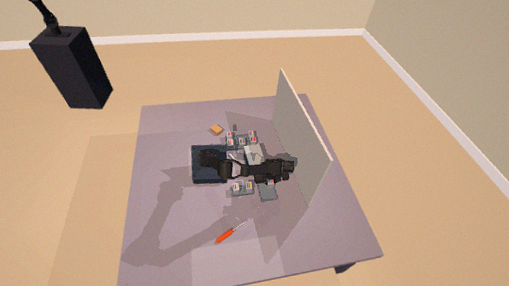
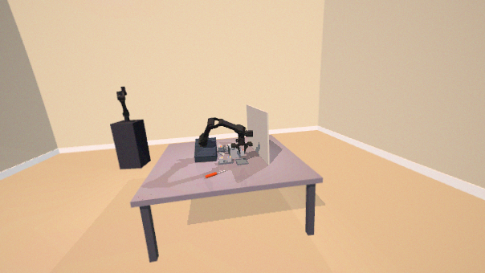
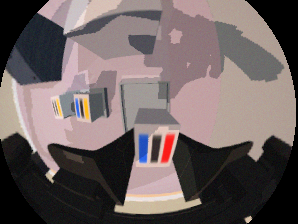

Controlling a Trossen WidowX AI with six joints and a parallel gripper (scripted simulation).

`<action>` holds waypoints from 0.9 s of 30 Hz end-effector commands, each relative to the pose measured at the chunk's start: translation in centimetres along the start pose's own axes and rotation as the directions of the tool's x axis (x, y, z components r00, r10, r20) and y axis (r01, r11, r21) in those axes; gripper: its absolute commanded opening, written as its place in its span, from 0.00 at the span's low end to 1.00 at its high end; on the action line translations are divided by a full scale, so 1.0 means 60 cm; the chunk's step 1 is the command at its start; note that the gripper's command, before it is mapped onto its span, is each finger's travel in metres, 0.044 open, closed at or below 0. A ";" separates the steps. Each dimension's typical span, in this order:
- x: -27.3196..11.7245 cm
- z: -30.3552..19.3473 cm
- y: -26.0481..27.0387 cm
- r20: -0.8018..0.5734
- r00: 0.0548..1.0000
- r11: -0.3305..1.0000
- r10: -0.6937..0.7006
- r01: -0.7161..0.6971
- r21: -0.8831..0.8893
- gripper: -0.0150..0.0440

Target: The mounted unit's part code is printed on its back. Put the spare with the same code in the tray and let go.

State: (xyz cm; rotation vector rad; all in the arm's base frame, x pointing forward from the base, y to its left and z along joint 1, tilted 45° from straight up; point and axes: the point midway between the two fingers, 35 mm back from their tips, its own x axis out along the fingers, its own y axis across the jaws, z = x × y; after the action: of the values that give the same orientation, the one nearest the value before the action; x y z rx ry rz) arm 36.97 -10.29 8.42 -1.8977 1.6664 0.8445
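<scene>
My gripper (image 1: 271,178) (image 2: 240,150) (image 3: 152,130) is shut on a grey unit (image 3: 156,120) whose pale label shows blue, black and red stripes. The unit is above the table, near the grey square tray (image 1: 268,194) (image 2: 242,161) (image 3: 145,95), which lies beyond it in the wrist view and shows no unit on its visible part. Two spares with striped labels, one (image 1: 235,187) (image 3: 57,107) and another (image 1: 249,186) (image 3: 82,107), stand beside the tray. Several more labelled units (image 1: 242,141) stand on the arm's other side. Which one is the mounted unit I cannot tell.
An upright pale panel (image 1: 302,138) (image 2: 258,134) stands beyond the gripper. A pale grey block (image 1: 254,154) stands beside the arm. A red-handled screwdriver (image 1: 224,236) (image 2: 211,175) and an orange block (image 1: 216,129) lie on the table. The arm's dark base (image 1: 200,176) (image 2: 205,154) is opposite the panel.
</scene>
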 end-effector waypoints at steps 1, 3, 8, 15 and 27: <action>0.006 0.002 0.000 0.001 1.000 1.000 -0.001 0.001 -0.007 0.25; 0.009 0.002 0.000 0.001 1.000 1.000 -0.001 0.001 -0.007 0.25; 0.018 0.002 0.001 0.000 1.000 1.000 -0.001 0.001 -0.007 0.25; 0.030 0.001 0.002 -0.001 1.000 1.000 -0.001 0.001 -0.007 0.25; 0.050 0.000 0.006 -0.004 1.000 1.000 -0.001 0.001 -0.007 0.25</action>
State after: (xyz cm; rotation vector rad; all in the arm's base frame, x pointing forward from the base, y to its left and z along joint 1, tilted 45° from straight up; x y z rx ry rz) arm 36.86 -12.40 6.55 -1.9020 1.6714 0.8394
